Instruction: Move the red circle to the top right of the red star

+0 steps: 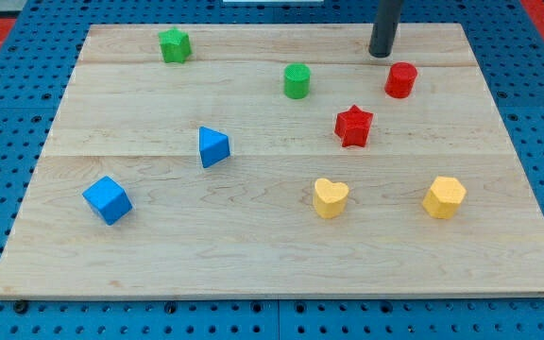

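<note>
The red circle [400, 80] lies on the wooden board [272, 246] at the upper right. The red star [353, 126] lies below and to the left of it, a short gap between them. My tip [380, 54] is near the board's top edge, just above and to the left of the red circle, not touching it. The rod comes down from the view's top.
A green circle [297, 81] lies left of the red circle. A green star [174, 45] is at the top left. A blue triangle [212, 147] and a blue cube [108, 199] lie at the left. A yellow heart [330, 198] and a yellow hexagon [444, 197] lie at the lower right.
</note>
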You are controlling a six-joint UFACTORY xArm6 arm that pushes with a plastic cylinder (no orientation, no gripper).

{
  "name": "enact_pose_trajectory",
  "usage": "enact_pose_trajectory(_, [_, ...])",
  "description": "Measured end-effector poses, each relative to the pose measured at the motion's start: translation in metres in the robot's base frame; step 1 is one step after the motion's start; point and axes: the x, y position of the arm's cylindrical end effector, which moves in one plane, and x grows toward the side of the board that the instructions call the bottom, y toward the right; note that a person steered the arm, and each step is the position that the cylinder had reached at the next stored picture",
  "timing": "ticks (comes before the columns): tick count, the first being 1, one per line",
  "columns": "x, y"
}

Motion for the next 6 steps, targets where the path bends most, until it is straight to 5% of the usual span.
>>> enact_pose_trajectory(2, [0.111,0.029])
enact_pose_trajectory(3, [0.077,0.038])
enact_pose_trajectory(5, [0.095,-0.017])
enact_pose_trajectory(6, [0.066,-0.027])
